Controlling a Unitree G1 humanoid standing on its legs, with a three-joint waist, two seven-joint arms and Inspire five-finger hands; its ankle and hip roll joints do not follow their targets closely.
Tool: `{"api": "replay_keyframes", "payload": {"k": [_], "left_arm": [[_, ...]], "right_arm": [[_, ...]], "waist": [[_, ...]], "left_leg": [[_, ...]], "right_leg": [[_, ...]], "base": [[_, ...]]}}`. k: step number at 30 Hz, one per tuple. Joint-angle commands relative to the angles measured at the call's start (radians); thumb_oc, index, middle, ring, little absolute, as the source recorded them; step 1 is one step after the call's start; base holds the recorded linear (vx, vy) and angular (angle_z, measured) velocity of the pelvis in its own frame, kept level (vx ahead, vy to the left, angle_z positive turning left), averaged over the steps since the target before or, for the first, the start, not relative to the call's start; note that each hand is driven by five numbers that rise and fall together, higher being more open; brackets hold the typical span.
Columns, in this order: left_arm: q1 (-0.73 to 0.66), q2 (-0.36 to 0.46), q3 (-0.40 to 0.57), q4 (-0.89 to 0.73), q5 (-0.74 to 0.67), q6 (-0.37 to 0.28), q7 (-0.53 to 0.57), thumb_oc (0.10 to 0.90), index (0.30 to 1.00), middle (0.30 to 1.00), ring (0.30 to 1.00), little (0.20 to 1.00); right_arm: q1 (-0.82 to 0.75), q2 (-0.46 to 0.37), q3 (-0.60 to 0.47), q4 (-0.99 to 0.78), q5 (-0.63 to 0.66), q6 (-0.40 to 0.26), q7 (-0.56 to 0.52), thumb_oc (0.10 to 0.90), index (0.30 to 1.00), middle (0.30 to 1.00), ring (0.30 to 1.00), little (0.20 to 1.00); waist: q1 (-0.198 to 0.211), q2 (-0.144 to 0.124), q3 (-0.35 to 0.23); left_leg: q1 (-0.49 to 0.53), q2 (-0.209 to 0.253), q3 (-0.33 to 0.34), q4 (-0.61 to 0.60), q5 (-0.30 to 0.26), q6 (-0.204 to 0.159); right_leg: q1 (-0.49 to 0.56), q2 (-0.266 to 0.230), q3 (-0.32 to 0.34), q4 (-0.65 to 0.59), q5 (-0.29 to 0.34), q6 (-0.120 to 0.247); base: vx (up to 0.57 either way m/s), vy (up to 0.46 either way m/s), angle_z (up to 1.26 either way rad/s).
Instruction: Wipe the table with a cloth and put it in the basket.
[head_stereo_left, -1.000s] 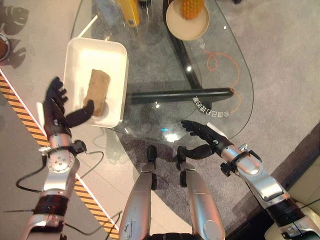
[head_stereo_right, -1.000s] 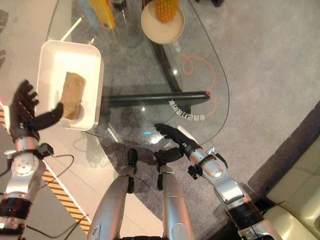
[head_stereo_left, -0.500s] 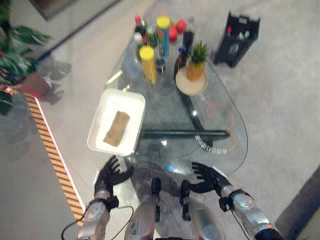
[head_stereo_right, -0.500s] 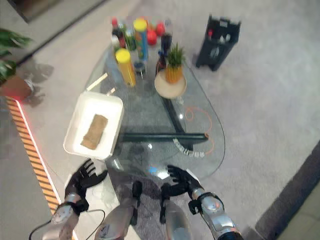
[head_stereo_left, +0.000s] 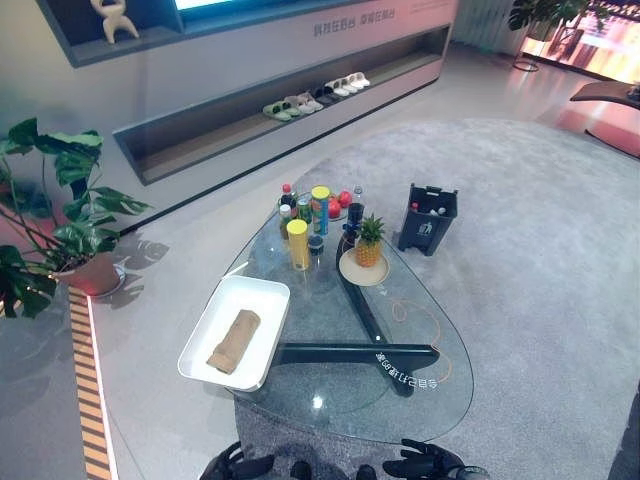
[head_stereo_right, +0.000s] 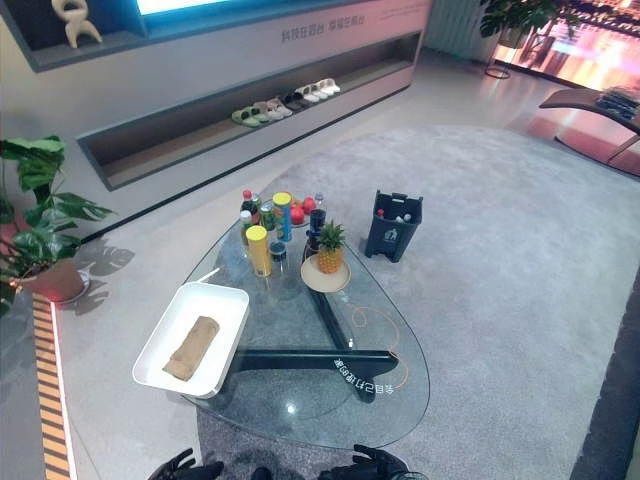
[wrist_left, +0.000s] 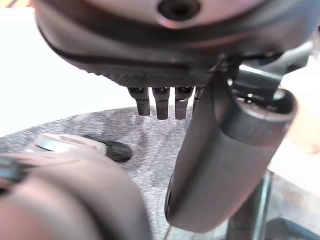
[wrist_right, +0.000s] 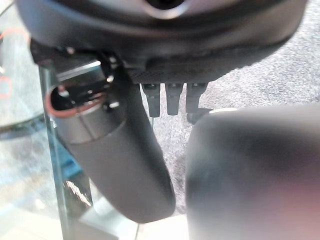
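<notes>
The tan cloth (head_stereo_left: 234, 341) lies rolled in the white basket (head_stereo_left: 262, 298) on the glass table (head_stereo_left: 420, 400), well ahead of my fingers and nearer my left hand (head_stereo_left: 232, 466). Both my hands hang low at the table's near edge, empty, fingers loose and straight. My right hand (head_stereo_left: 425, 463) sits apart from it.

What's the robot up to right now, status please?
Both hands empty: left hand, right hand low at table's near edge. Cloth lying in white basket. Nothing in the way.
</notes>
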Motion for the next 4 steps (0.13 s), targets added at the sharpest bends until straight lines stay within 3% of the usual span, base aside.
{"api": "replay_keyframes", "payload": {"k": [1,4], "left_arm": [[-0.055,-0.017,-0.004,0.023,-0.005,-0.054,-0.039,0.800,0.900,0.900,0.900,0.900],[-0.068,-0.017,0.007,0.048,-0.010,-0.049,-0.055,0.800,0.900,0.900,0.900,0.900]], "right_arm": [[0.005,0.018,0.030,0.011,0.030,-0.017,-0.022,0.800,0.900,0.900,0.900,0.900],[0.003,0.023,0.008,0.047,0.030,-0.013,-0.026,0.800,0.900,0.900,0.900,0.900]], "waist": [[-0.015,-0.013,-0.011],[-0.023,-0.010,-0.020]], "left_leg": [[-0.030,-0.019,-0.010,0.067,-0.059,0.004],[-0.014,-0.014,-0.003,0.057,-0.061,0.003]], "right_leg": [[0.011,-0.012,-0.002,0.035,-0.011,0.014],[0.022,-0.009,0.005,0.025,-0.011,0.014]], "base": [[0.03,0.003,-0.09],[0.05,0.000,-0.12]]}}
